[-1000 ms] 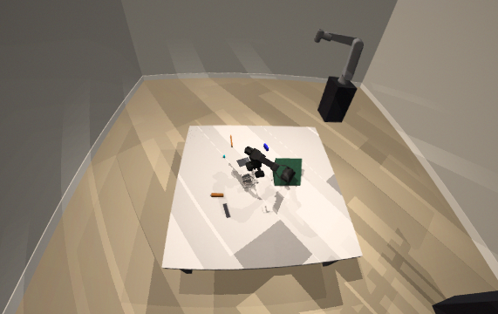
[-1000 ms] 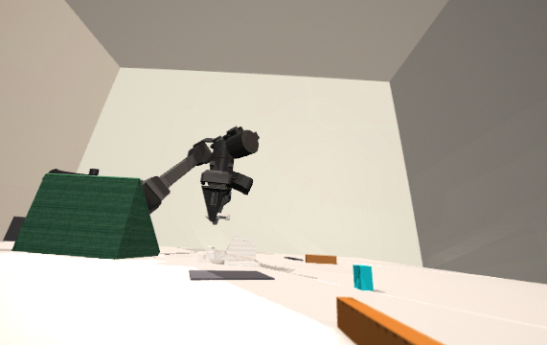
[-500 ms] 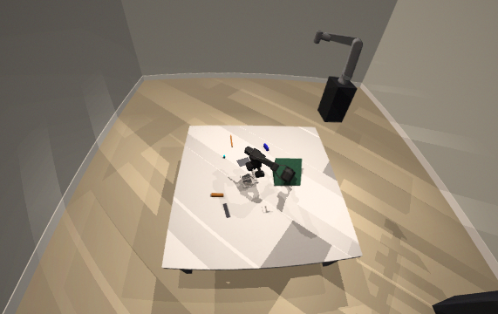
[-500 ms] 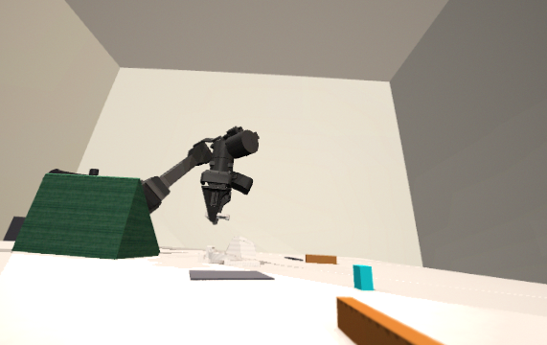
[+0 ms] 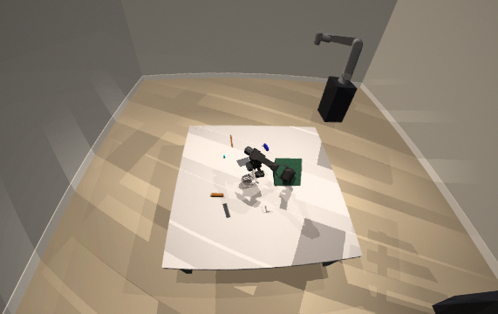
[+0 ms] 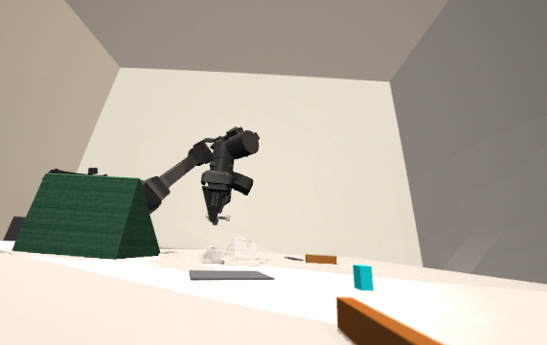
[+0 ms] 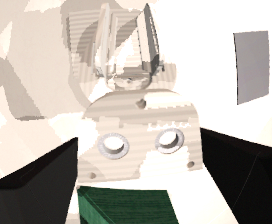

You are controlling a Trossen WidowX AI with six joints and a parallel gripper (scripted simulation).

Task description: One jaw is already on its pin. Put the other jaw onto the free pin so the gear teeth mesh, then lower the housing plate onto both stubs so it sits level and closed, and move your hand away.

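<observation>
Top: reaches over the pale surface (image 5: 205, 244) past a green block (image 5: 296, 164) (image 6: 79, 216) (image 7: 129, 207), with the hand (image 5: 255, 171) (image 6: 214, 221) (image 7: 137, 137) near the pale jaw assembly (image 5: 247, 182) (image 6: 240, 253) (image 7: 79, 30).

Exterior: points down, carrying the housing plate (image 6: 225, 218) (image 7: 141, 117) above the assembly, clearly apart from the surface.

Wrist: grips that plate by its sides between widely spread fingers, with two ringed holes facing up. Beyond, in this view, shows two upright jaws; cannot tell whether meshed. Off to the side, includes a flat grey piece (image 5: 243, 161) (image 6: 230, 275) (image 7: 254, 67).
</observation>
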